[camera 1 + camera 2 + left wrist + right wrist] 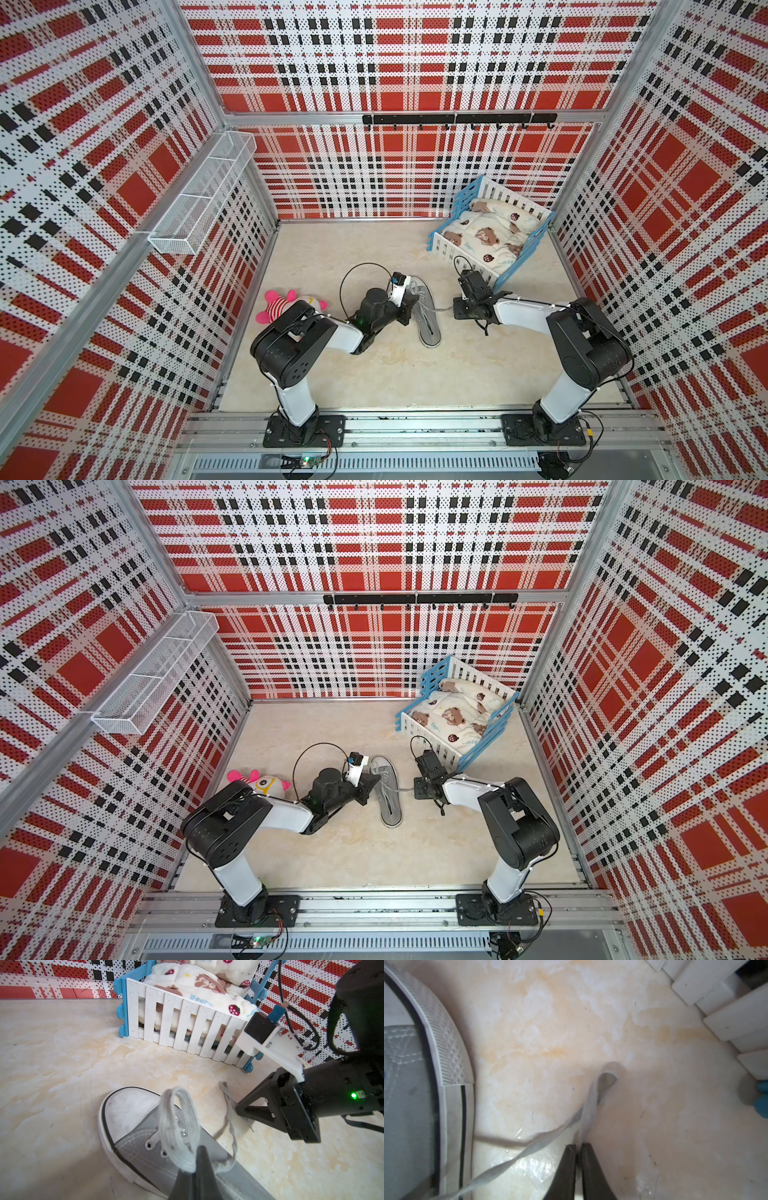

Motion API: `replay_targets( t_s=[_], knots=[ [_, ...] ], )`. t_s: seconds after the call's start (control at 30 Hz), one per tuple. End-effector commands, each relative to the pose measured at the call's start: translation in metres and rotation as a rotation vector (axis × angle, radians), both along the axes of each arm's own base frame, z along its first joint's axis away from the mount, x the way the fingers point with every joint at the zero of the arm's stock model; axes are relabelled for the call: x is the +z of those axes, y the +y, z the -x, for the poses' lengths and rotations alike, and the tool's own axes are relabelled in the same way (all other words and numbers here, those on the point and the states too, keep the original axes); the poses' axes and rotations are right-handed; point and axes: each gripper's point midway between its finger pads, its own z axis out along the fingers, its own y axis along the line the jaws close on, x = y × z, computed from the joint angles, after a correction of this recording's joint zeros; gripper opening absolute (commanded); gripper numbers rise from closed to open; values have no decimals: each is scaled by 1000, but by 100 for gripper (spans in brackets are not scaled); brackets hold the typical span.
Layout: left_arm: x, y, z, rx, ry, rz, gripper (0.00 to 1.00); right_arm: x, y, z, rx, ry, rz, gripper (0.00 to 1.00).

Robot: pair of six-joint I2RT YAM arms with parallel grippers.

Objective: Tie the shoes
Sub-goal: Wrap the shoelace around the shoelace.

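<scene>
The grey shoe [429, 328] with white toe cap lies on the floor between my arms, toe toward the back wall, in both top views [390, 808]. My left gripper [197, 1159] sits over its lacing, shut on a standing loop of pale lace [178, 1124]. Right of the shoe, my right gripper [578, 1146] is low at the floor and closing on the other lace [591, 1105], which is folded into a small loop. That lace runs from the shoe [404, 1084] to the right gripper [456, 309] across the floor.
A toy bed [490, 232] with blue frame, white slats and bear bedding stands at the back right, close behind the right arm. A pink-striped plush toy [280, 305] lies left of the left arm. A wire basket [203, 199] hangs on the left wall.
</scene>
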Motion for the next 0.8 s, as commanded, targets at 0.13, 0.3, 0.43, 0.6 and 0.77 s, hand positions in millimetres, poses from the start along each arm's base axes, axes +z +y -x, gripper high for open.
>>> replay_targets(
  t_s=[0.13, 0.3, 0.43, 0.6, 0.77],
  knots=[
    [12, -5, 0, -18, -35, 17, 0, 7, -5, 4, 2, -7, 31, 0],
    [11, -4, 0, -14, -34, 16, 0, 24, -3, 4, 19, -17, -35, 0],
    [12, -4, -1, -14, -35, 16, 0, 41, 1, 9, 57, -16, -137, 0],
    [11, -4, 0, -17, -36, 13, 0, 72, 8, 15, 107, -31, -315, 0],
    [10, -5, -1, -26, -39, 10, 0, 111, 24, 19, 185, -52, -489, 0]
  ],
)
